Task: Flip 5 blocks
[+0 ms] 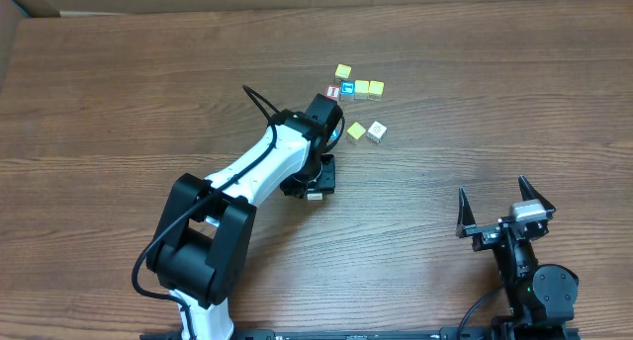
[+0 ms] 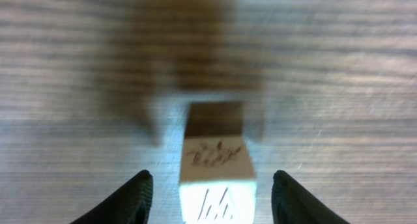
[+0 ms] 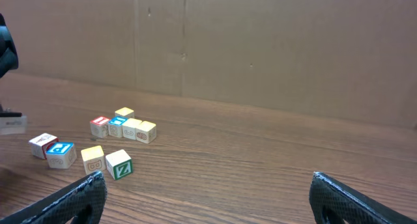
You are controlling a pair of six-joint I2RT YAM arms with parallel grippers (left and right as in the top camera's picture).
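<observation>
Dark fingertips (image 2: 130, 198) of the left gripper (image 2: 212, 201) fill the bottom corners of the left wrist view. They stand apart, with a small wooden block (image 2: 215, 152) between them. A strip of bare desk (image 2: 339, 87) shows on each side of the block, so this gripper is open and not pinching it. The block sits flat on the wood-grain surface. Its pale top carries a faint dark drawing, and the white face towards the camera shows thin dark strokes too blurred to read.

From overhead, the left arm (image 1: 259, 162) reaches across the desk and covers the gripper's fingertips. Just beyond the gripper and to its right lies a loose cluster of more blocks (image 1: 362, 87), mostly yellow on top. Among them is a blue-topped block (image 1: 347, 89) with a red-topped cube (image 1: 333, 91) just beside it. A yellow block (image 1: 356, 130) and a white block (image 1: 377, 131) sit side by side, close to the gripper's right.

The right gripper (image 1: 493, 194) rests well apart from every block, near the desk's front edge. Its fingers are spread wide open.
</observation>
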